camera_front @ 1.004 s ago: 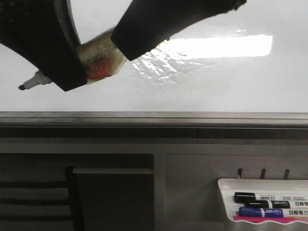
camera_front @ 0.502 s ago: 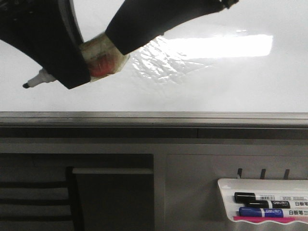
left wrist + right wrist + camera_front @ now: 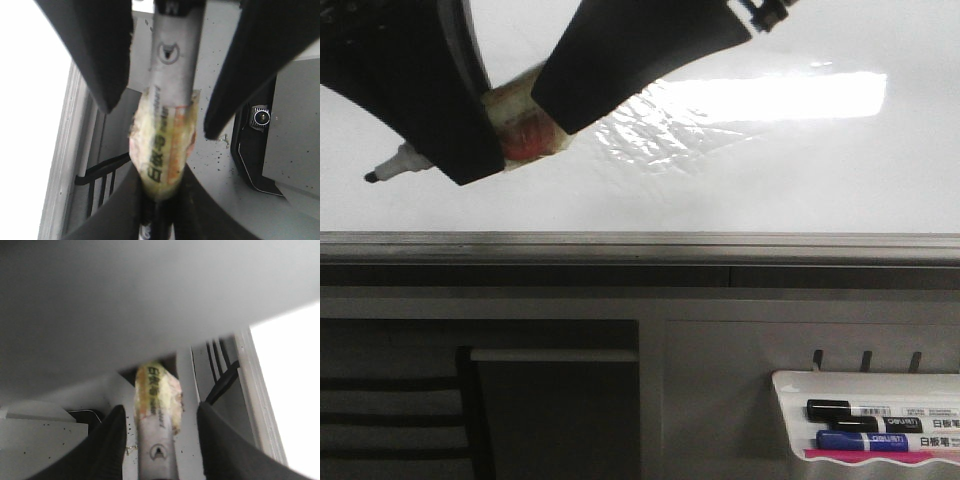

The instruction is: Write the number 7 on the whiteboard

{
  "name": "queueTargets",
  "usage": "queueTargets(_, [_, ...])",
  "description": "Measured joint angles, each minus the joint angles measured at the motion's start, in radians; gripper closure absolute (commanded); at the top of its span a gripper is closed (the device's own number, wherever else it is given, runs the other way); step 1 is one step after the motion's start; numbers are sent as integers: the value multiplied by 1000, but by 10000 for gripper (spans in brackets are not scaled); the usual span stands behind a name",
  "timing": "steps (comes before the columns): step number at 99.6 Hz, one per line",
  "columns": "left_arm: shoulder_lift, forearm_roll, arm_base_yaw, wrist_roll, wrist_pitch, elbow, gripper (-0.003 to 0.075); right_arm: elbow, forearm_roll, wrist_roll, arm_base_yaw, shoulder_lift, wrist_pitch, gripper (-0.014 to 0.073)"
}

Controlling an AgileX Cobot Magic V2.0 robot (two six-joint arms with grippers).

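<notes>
In front view, marker (image 3: 505,135) tip apparently off whiteboard (image 3: 770,170).

A grey round marker pen (image 3: 172,55) w/ yellowish crinkly tape wrapped around its middle runs down the centre. Black print shows on the taped part. Two big black gripper fingers (image 3: 95,50) come in from the top, one on each side of the pen, w/ a gap betw. each tip & the pen. Two more dark fingers (image 3: 112,210) at the bottom close in on the taped part; can't tell if they touch it. The bright white glossy whiteboard (image 3: 30,125) fills one side, w/ its grey metal edge strip (image 3: 65,170) next to it. A grey speckled panel (image 3: 215,170) is behind the pen. A dark bracket w/ a shiny round screw (image 3: 261,116) sits on the other side.
</notes>
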Motion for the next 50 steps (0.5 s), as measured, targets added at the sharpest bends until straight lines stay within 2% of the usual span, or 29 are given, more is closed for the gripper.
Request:
queueTargets(31, [0, 0, 0, 1, -2, 0, 741, 0, 19, 10, 0, 0, 5, 380])
queueTargets(50, [0, 0, 0, 1, -2, 0, 741, 0, 19, 12, 0, 0, 6, 501])
